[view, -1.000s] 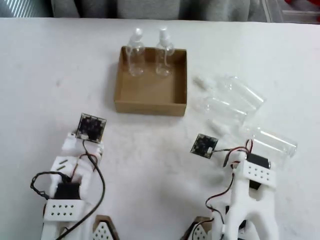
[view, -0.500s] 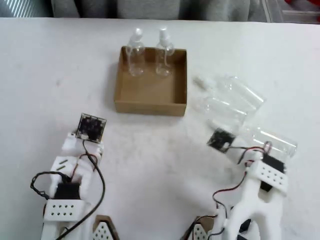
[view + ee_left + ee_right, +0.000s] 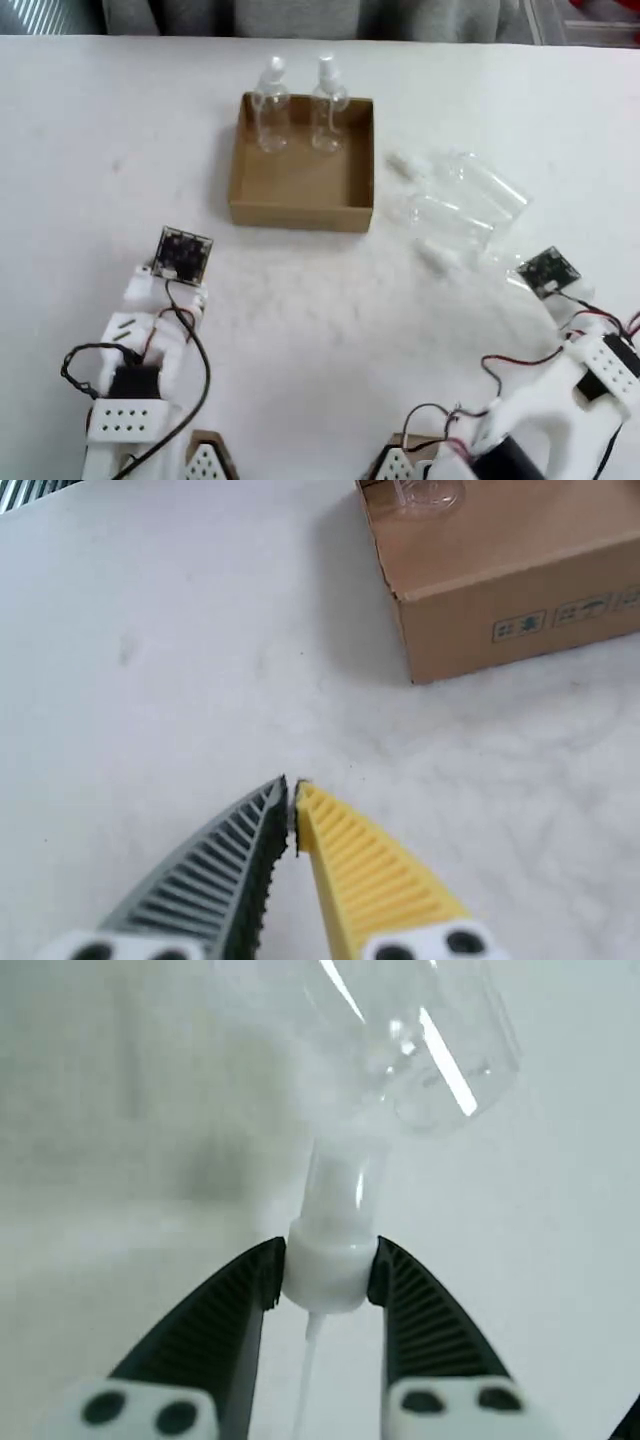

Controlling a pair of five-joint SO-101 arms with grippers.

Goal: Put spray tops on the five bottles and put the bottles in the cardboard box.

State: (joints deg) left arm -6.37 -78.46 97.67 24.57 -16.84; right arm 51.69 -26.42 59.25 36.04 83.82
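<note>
- High view: brown cardboard box (image 3: 300,205) mid-table, two clear plastic bottles (image 3: 272,112) with spray tops upright against its far wall; loose clear bottles (image 3: 470,185) lying right of it, white right arm (image 3: 590,365) at their near end.
- Left wrist view: grey-and-yellow left claw (image 3: 292,798) closed tip to tip, gripping nothing, box corner ahead and apart; small dark print (image 3: 560,615) on box side, unreadable.
- Right wrist view: black right claw (image 3: 328,1260) clamped on white spray top (image 3: 330,1245), lying clear bottle (image 3: 420,1030) just beyond.
</note>
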